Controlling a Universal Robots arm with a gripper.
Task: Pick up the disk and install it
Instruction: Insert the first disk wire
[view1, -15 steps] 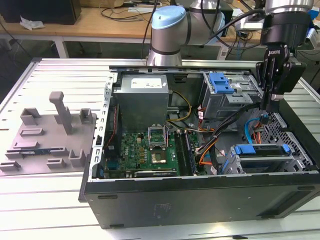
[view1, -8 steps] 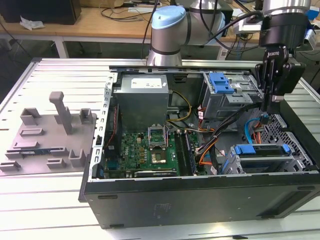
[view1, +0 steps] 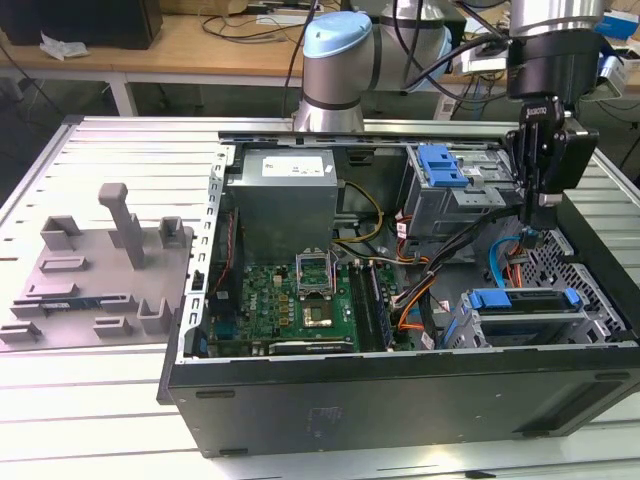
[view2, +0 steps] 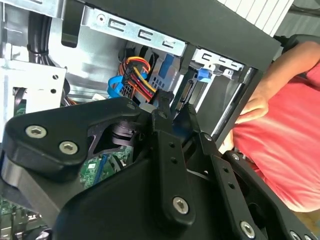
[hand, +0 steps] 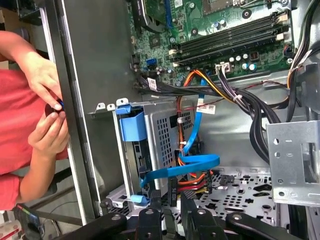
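The disk (view1: 525, 300), silver with a bright blue bracket, sits in the drive cage at the front corner of the open computer case (view1: 400, 400), on the exterior view's right. In the first wrist view the disk's blue bracket (hand: 132, 125) stands edge-on in the cage beside a perforated wall. My gripper (view1: 537, 215) hangs just above and behind that cage, over the blue and orange cables (hand: 192, 160). In both wrist views the black fingers (hand: 150, 212) (view2: 165, 130) stand a narrow gap apart with a black cable connector between them.
A grey power supply (view1: 285, 195) and the green motherboard (view1: 300, 290) fill the case's middle. A blue clip (view1: 443, 165) tops the rear drive bay. A grey fixture (view1: 100, 260) lies on the exterior view's left. A person's hands (hand: 47, 100) are just outside the case wall.
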